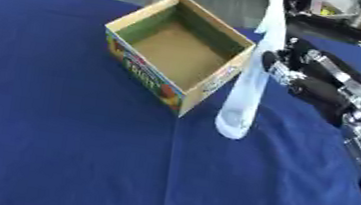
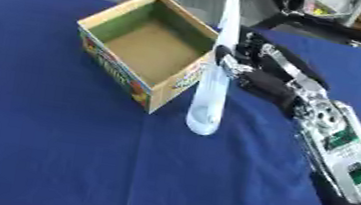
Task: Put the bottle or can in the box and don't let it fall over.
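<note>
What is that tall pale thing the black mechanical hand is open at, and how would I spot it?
Start at the open cardboard box on the blue tablecloth. Just off its right side the robot's right hand is open at a tall, slim, pale translucent bottle. It is the only light, upright thing there, standing outside the box.

Black right hand w/ silver joints, silver forearm, green panels.
</note>
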Controlling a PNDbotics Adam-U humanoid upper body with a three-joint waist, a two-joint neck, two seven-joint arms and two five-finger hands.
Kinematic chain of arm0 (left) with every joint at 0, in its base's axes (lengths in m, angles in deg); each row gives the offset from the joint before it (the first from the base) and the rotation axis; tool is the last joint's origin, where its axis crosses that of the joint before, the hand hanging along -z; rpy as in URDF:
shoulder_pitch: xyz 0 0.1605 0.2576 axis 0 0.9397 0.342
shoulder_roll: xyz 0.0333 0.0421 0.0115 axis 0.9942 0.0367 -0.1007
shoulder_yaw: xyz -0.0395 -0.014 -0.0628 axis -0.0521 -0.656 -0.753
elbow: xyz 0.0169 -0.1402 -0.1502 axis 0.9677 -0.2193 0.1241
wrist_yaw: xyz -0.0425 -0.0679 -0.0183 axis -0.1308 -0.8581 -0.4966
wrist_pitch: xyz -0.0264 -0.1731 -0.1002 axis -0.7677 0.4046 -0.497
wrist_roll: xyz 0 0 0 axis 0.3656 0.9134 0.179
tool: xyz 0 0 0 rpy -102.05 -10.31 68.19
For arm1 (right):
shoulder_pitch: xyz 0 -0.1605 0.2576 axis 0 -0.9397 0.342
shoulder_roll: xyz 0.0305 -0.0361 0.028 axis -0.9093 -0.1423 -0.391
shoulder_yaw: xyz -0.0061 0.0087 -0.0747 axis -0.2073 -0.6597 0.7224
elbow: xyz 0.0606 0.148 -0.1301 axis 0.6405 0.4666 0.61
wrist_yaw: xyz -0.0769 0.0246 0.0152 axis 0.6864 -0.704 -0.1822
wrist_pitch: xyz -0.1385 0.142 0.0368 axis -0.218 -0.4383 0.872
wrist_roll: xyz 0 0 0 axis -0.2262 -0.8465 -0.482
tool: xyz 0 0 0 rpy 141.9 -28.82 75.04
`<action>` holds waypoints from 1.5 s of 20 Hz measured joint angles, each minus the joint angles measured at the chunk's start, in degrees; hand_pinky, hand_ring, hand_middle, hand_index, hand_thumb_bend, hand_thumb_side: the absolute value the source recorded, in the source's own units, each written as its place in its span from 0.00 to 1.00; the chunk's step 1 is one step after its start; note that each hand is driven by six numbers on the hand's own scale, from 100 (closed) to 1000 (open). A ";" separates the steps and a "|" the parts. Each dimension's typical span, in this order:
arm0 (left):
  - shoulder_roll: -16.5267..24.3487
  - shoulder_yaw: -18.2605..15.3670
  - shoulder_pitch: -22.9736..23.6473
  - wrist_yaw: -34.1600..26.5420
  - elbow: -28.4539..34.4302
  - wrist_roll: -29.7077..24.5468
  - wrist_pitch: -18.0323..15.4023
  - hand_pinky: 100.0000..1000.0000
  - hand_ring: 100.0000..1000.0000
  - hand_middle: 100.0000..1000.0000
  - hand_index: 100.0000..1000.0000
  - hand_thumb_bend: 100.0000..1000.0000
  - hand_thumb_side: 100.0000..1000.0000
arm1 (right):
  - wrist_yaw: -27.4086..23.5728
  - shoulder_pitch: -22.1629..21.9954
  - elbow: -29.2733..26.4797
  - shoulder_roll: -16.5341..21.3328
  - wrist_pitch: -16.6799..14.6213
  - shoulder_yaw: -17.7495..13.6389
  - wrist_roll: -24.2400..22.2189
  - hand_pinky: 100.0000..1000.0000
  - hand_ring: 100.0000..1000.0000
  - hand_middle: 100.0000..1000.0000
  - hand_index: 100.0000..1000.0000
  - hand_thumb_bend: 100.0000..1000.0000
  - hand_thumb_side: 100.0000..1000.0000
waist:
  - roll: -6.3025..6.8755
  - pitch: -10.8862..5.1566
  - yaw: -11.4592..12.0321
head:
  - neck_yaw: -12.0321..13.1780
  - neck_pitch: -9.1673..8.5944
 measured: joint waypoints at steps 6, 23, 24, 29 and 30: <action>-0.05 -0.19 -0.45 -0.02 0.31 0.83 0.00 0.92 1.00 1.00 0.79 0.32 0.58 | -0.41 0.64 0.99 0.00 0.76 0.01 0.33 1.00 1.00 1.00 1.00 0.00 0.45 | -0.04 0.27 0.36 | -0.22 -0.08; -0.06 -0.20 -0.65 -0.02 0.62 0.92 0.16 0.92 1.00 1.00 0.79 0.32 0.58 | -0.97 1.93 3.70 0.00 2.73 0.02 2.30 1.00 1.00 1.00 0.98 0.00 0.48 | -0.20 0.74 0.74 | -0.51 -0.53; -0.06 -0.20 -0.73 -0.02 0.62 0.91 0.16 0.92 1.00 1.00 0.79 0.32 0.58 | -1.17 1.93 3.70 0.00 2.76 0.02 2.28 1.00 1.00 1.00 0.98 0.00 0.48 | -0.20 0.80 0.75 | -0.54 -0.56; -0.07 -0.20 -0.91 -0.02 0.62 0.82 0.22 0.92 1.00 1.00 0.79 0.32 0.58 | -2.15 1.79 3.70 0.01 3.12 0.03 2.07 1.00 1.00 1.00 0.96 0.00 0.50 | -0.18 1.00 0.81 | -0.73 -0.59; -0.07 -0.20 -0.91 -0.02 0.62 0.80 0.22 0.92 1.00 1.00 0.79 0.32 0.58 | -2.36 1.69 3.70 0.01 3.20 0.04 1.98 1.00 1.00 1.00 0.96 0.00 0.50 | -0.18 1.01 0.81 | -0.76 -0.59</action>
